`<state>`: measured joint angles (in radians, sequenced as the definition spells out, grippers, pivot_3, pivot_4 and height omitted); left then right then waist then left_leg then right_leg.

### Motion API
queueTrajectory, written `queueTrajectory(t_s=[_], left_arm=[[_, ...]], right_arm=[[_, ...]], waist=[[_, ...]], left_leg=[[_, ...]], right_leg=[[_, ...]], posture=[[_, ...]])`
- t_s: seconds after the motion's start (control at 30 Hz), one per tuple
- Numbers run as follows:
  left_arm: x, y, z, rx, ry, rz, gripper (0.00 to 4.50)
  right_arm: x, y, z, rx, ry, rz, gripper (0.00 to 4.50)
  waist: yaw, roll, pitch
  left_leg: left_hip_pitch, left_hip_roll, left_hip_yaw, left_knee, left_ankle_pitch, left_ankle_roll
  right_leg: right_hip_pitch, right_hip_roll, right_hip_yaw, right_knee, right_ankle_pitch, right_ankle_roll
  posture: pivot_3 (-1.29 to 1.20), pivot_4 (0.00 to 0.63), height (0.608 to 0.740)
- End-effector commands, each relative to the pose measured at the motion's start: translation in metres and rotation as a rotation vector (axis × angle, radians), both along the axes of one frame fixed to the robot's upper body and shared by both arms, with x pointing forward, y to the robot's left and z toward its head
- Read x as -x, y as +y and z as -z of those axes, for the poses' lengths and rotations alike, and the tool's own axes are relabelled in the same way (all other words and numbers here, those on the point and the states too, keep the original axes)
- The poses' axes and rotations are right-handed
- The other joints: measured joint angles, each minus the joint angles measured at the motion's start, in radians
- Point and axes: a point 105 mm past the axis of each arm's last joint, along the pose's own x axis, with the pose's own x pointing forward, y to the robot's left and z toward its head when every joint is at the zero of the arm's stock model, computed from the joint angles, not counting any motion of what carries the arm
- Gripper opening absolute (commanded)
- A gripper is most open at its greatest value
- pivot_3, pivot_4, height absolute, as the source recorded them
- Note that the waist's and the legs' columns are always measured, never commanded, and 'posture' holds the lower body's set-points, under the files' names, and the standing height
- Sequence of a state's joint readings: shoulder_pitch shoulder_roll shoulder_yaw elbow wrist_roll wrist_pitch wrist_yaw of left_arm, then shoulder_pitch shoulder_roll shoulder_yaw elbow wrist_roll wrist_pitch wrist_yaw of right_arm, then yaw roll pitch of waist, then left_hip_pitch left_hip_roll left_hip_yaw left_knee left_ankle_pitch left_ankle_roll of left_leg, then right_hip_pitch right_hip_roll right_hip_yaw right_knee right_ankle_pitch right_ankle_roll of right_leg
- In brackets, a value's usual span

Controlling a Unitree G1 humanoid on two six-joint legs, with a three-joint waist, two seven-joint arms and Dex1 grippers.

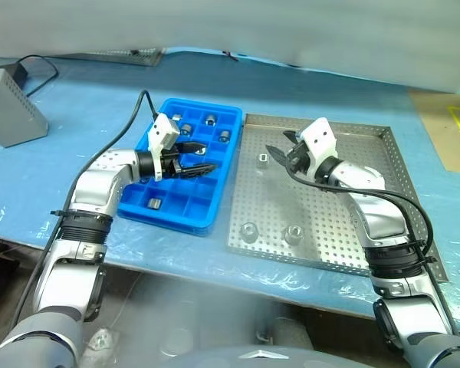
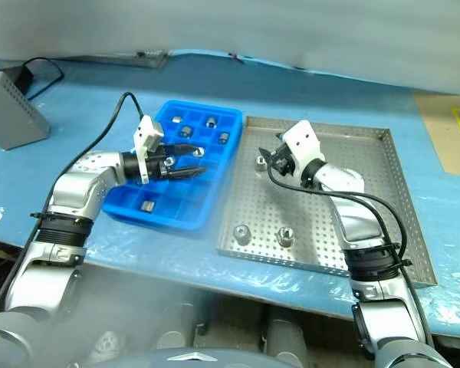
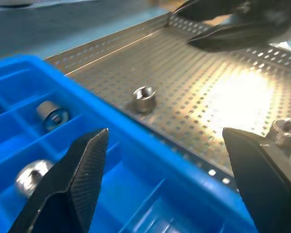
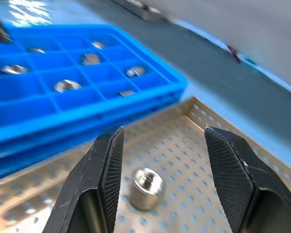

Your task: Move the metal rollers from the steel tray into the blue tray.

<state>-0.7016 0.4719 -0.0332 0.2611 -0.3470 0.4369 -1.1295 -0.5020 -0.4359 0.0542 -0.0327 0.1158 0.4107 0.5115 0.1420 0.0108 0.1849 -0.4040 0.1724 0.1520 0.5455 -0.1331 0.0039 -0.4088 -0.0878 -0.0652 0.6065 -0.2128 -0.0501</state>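
Observation:
The blue tray (image 1: 169, 219) lies left of the steel tray (image 1: 322, 222) on a blue-covered table. Several metal rollers (image 1: 211, 119) sit in the blue compartments. Three rollers rest on the steel tray: one at its far left (image 1: 262, 159) and two near the front (image 1: 249, 231), (image 1: 294, 234). My left gripper (image 1: 205, 156) hovers open and empty over the blue tray's right side, pointing toward the steel tray. My right gripper (image 4: 164, 133) is open just above the steel tray, and the far-left roller (image 4: 146, 187) stands between its fingers' lines, untouched.
A grey box (image 1: 11, 107) with a black cable (image 1: 31, 65) stands at the back left. Cardboard with yellow tape (image 1: 452, 130) lies at the far right. The steel tray's raised rim (image 1: 314, 120) borders the working space.

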Motion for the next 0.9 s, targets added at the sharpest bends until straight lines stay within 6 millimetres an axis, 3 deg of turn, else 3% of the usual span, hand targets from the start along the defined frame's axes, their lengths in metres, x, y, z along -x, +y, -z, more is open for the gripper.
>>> queueTrajectory(t_s=[0.03,0.23,0.33,0.53,0.63,0.9], left_arm=[[0.003,0.005,-0.011,0.032,-0.002,0.037,3.98],[0.003,0.004,-0.007,0.024,0.005,0.042,3.98],[0.003,0.001,-0.005,0.017,-0.004,0.041,3.98],[0.002,0.003,-0.004,0.027,-0.005,0.019,4.02],[0.005,0.003,-0.001,0.025,0.001,0.015,4.02],[0.004,0.002,0.003,0.022,0.009,0.007,4.02]], right_arm=[[-0.013,0.005,-0.005,-0.057,-0.033,0.028,2.72],[-0.036,0.02,0.024,0.003,0.002,0.035,2.72],[-0.048,0.022,0.021,-0.004,-0.022,0.052,2.72],[-0.056,0.023,0.024,-0.053,-0.009,0.037,4.47],[-0.062,0.016,0.036,-0.02,0.042,0.086,4.47],[-0.059,0.024,0.054,0.033,0.071,0.052,4.47]], waist=[[-0.006,0.0,0.0],[-0.015,0.0,0.0],[-0.016,0.0,0.0],[-0.015,0.0,0.0],[-0.015,0.0,0.0],[-0.015,0.0,0.0]], left_leg=[[0.0,0.0,0.0,0.0,0.0,0.0],[-0.001,0.0,0.0,0.001,0.0,0.0],[-0.001,0.0,0.0,0.001,0.0,0.0],[-0.002,0.0,0.0,0.001,0.0,0.001],[-0.002,0.0,0.0,0.001,0.0,0.001],[-0.002,0.0,0.0,0.001,0.0,0.001]], right_leg=[[0.0,0.0,0.0,0.0,0.0,0.0],[0.0,0.0,0.0,0.001,0.0,0.0],[0.0,0.0,-0.001,0.001,0.0,0.0],[0.0,0.0,-0.001,0.001,0.0,-0.001],[0.0,0.0,-0.001,0.001,0.0,-0.001],[0.0,0.0,-0.002,0.001,0.0,-0.001]], posture=[[0.16,0.15,0.74],[0.17,0.15,0.74],[0.17,0.15,0.74],[0.19,0.15,0.74],[0.2,0.15,0.74],[0.2,0.15,0.74]])
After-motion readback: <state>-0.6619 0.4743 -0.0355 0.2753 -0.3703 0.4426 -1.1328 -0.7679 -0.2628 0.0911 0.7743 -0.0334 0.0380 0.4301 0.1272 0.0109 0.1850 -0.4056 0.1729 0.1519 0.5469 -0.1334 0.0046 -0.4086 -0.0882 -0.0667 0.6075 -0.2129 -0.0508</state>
